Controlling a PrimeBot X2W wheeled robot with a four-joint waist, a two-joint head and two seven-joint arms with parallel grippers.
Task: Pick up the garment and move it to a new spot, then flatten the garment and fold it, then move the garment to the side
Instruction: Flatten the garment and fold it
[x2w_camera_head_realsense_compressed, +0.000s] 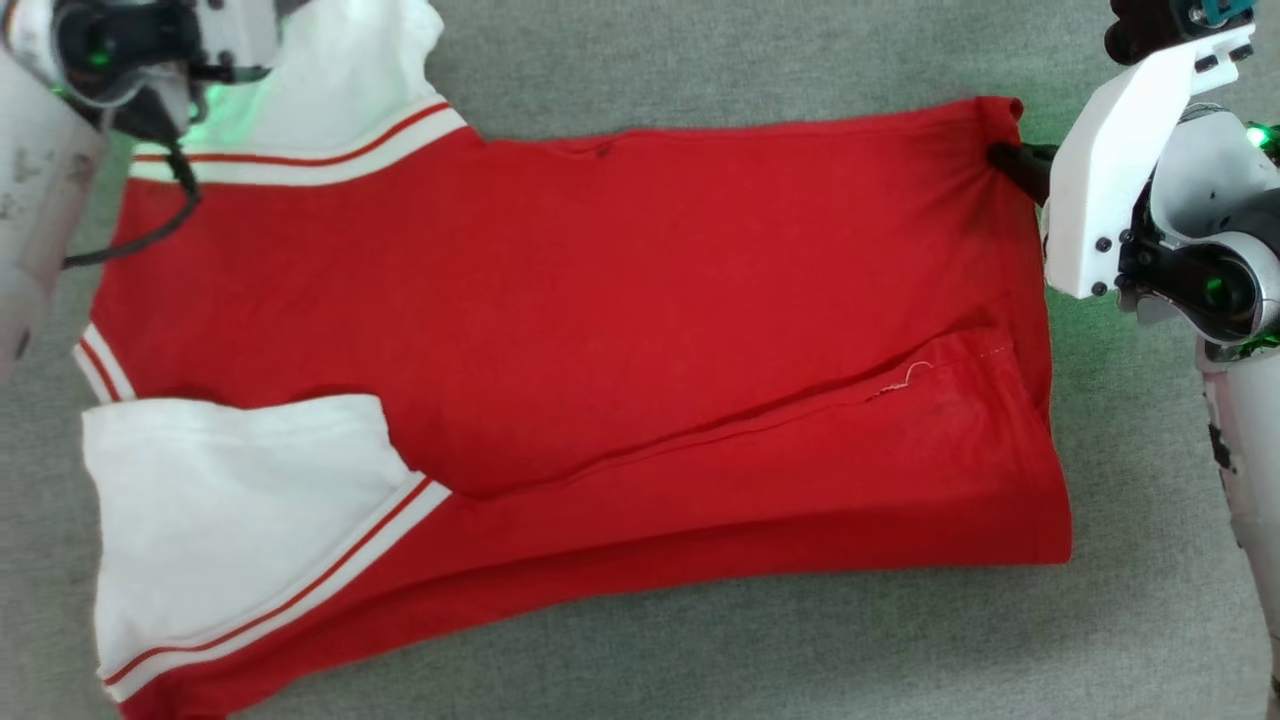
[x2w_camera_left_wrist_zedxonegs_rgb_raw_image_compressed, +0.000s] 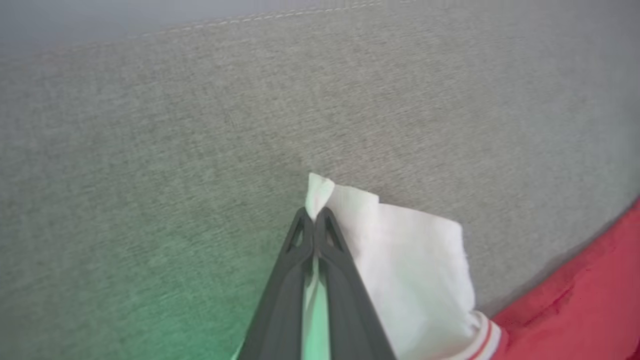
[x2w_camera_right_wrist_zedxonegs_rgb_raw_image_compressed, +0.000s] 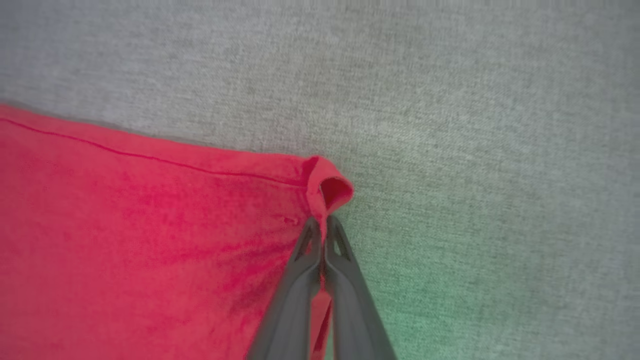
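Arms (x2w_camera_head_realsense_compressed: 1130, 180) spread wide, left jaws pinching garment (x2w_camera_head_realsense_compressed: 600, 300) sleeve (x2w_camera_left_wrist_zedxonegs_rgb_raw_image_compressed: 410, 260), right jaws pinching hem corner (x2w_camera_right_wrist_zedxonegs_rgb_raw_image_compressed: 330, 192).

Scuffed pale left forearm (x2w_camera_head_realsense_compressed: 30, 200), black looping cable (x2w_camera_head_realsense_compressed: 188, 180), green light glow. White angular right wrist bracket (x2w_camera_head_realsense_compressed: 1110, 170) with black screws. Dark grey tapered fingers with triangular cutouts on left pincer (x2w_camera_left_wrist_zedxonegs_rgb_raw_image_compressed: 315, 216) and right pincer (x2w_camera_right_wrist_zedxonegs_rgb_raw_image_compressed: 324, 226).

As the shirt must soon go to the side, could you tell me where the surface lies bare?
Bare grey surface runs along the near edge of the garment, and along its far edge between the white sleeve and the right fingers. Crowded: the far corners, where left fingers and right fingers pinch cloth.
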